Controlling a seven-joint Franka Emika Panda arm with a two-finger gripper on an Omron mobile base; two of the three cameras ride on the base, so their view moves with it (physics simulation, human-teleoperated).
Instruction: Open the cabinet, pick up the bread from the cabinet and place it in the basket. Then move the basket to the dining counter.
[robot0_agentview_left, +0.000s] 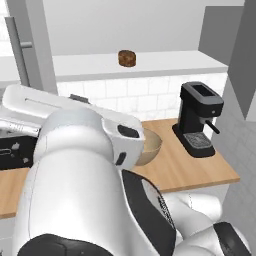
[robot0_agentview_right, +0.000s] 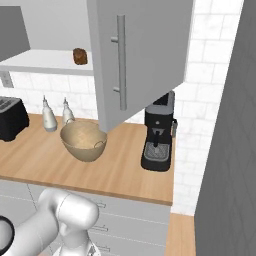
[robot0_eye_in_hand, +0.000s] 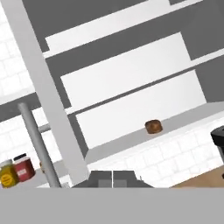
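Observation:
The cabinet (robot0_agentview_left: 150, 62) stands open with both doors swung out. On its white shelf sits the bread (robot0_agentview_left: 127, 58), a small dark brown chunk, which also shows in the right base view (robot0_agentview_right: 80, 56) and in the hand view (robot0_eye_in_hand: 153, 126). My gripper (robot0_eye_in_hand: 113, 180) is shut with nothing between its fingertips. It stays well short of the shelf, with the bread ahead and to the right. The tan basket (robot0_agentview_right: 84, 141) rests on the wooden worktop below the cabinet, and my arm half hides it (robot0_agentview_left: 152, 146) in the left base view. The dining counter is out of view.
The open right door (robot0_agentview_right: 145, 55) with its bar handle (robot0_agentview_right: 121, 62) juts out over the worktop. The left door's handle (robot0_eye_in_hand: 37, 144) stands close by the hand. A black coffee machine (robot0_agentview_right: 159, 132), two bottles (robot0_agentview_right: 48, 114), a toaster (robot0_agentview_right: 11, 119) and jars (robot0_eye_in_hand: 17, 170) are nearby.

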